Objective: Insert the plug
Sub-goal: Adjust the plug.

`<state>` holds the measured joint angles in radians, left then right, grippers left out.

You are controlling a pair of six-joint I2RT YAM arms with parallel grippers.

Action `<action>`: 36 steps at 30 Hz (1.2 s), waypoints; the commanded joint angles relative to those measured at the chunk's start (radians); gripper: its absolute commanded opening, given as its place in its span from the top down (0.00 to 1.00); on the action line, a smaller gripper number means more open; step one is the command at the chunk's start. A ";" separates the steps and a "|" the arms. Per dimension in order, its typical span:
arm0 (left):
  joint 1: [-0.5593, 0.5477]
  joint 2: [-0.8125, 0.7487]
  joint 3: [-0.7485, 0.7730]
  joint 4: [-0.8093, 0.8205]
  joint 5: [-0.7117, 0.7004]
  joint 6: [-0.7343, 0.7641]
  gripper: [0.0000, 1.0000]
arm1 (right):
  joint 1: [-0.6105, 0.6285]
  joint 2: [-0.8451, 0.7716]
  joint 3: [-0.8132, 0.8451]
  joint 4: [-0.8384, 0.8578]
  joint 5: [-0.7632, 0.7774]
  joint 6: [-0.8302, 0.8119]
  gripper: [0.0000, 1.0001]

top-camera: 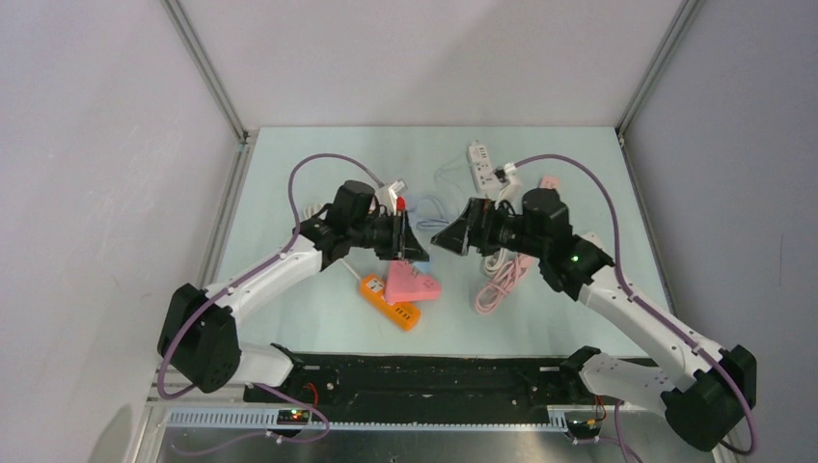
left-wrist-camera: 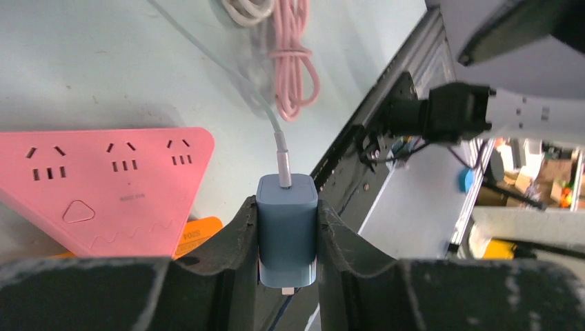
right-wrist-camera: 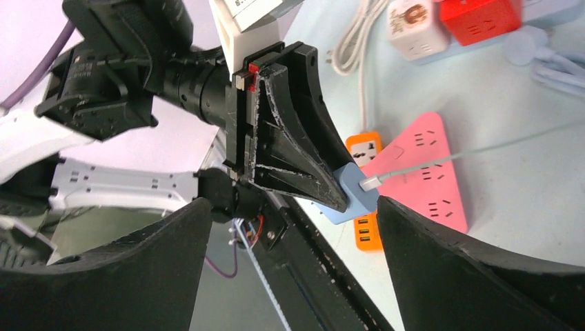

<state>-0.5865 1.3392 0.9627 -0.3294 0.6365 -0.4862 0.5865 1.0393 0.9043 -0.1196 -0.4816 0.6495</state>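
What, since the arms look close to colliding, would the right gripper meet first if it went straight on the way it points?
Probably the left gripper and the blue charger it grips: both sit dead ahead of the right gripper, between its open jaws. How near is unclear.

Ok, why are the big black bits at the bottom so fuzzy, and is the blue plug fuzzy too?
Right wrist view: the right tool's fingers sit close to the lens and blur; the blue plug is sharp. Left wrist view: plug crisp, background soft. Top view: even light, faint shadows.
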 commanded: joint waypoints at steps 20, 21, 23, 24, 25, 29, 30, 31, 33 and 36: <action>0.068 -0.004 0.560 -0.095 0.019 -0.013 1.00 | -0.044 0.031 0.026 0.298 -0.140 0.148 0.04; 0.068 -0.002 0.577 -0.094 -0.017 -0.016 1.00 | -0.051 0.021 0.026 0.279 -0.131 0.135 0.04; 0.068 0.006 0.618 -0.090 -0.079 -0.026 1.00 | -0.064 -0.002 0.026 0.246 -0.107 0.113 0.05; 0.068 0.010 0.636 -0.084 -0.091 -0.030 1.00 | -0.068 -0.015 0.026 0.237 -0.097 0.109 0.05; 0.068 0.013 0.643 -0.081 -0.101 -0.032 1.00 | -0.077 -0.019 0.026 0.224 -0.096 0.104 0.05; 0.069 0.025 0.640 -0.074 -0.038 -0.034 1.00 | -0.092 -0.022 0.026 0.222 -0.128 0.110 0.04; 0.070 0.023 0.620 -0.074 -0.008 -0.031 1.00 | -0.094 -0.018 0.025 0.225 -0.143 0.114 0.04; 0.068 0.021 0.609 -0.073 0.009 -0.024 1.00 | -0.092 -0.014 0.026 0.236 -0.151 0.123 0.03; 0.069 0.014 0.581 -0.073 0.075 -0.006 1.00 | -0.092 -0.005 0.026 0.261 -0.174 0.146 0.02; 0.070 -0.009 0.529 -0.074 0.155 0.033 1.00 | -0.091 0.006 0.025 0.323 -0.204 0.176 0.01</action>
<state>-0.5205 1.3533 1.5356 -0.4267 0.6586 -0.4946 0.4957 1.0355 0.9051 0.1070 -0.6331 0.7895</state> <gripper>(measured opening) 0.317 0.988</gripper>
